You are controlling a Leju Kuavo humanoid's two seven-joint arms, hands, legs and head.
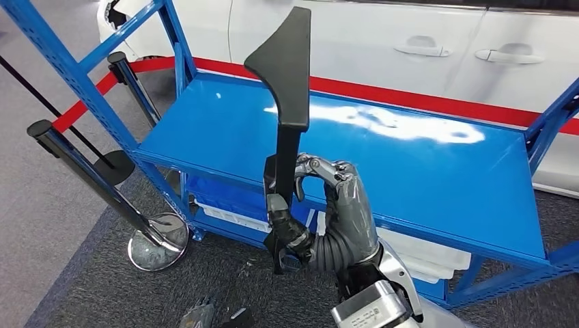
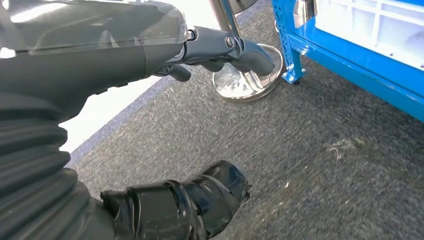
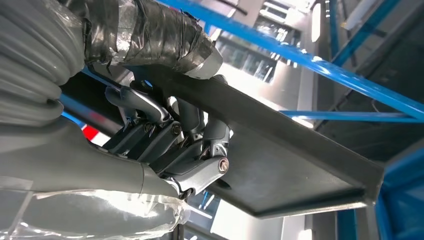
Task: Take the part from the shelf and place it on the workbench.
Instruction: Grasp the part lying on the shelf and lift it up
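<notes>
One black part (image 1: 285, 89), long and flat with a wider flared upper end, stands upright in the right robot hand (image 1: 326, 219), whose fingers (image 1: 321, 167) curl around the narrow lower shank; the thumb presses the shank from the near side. The part is raised in front of and above one blue tabletop (image 1: 423, 171), not touching it. In the right wrist view the same part (image 3: 280, 165) runs across the fingers (image 3: 200, 150) as a dark slab. The left robot hand (image 2: 165, 55) hangs over grey carpet (image 2: 310, 165), fingers partly curled and holding nothing. Two black stanchion posts (image 1: 82, 167) stand left of the blue frame, the nearer on one round chrome base (image 1: 158, 240). One white car (image 1: 437, 48) with two door handles (image 1: 422, 49) lies behind.
</notes>
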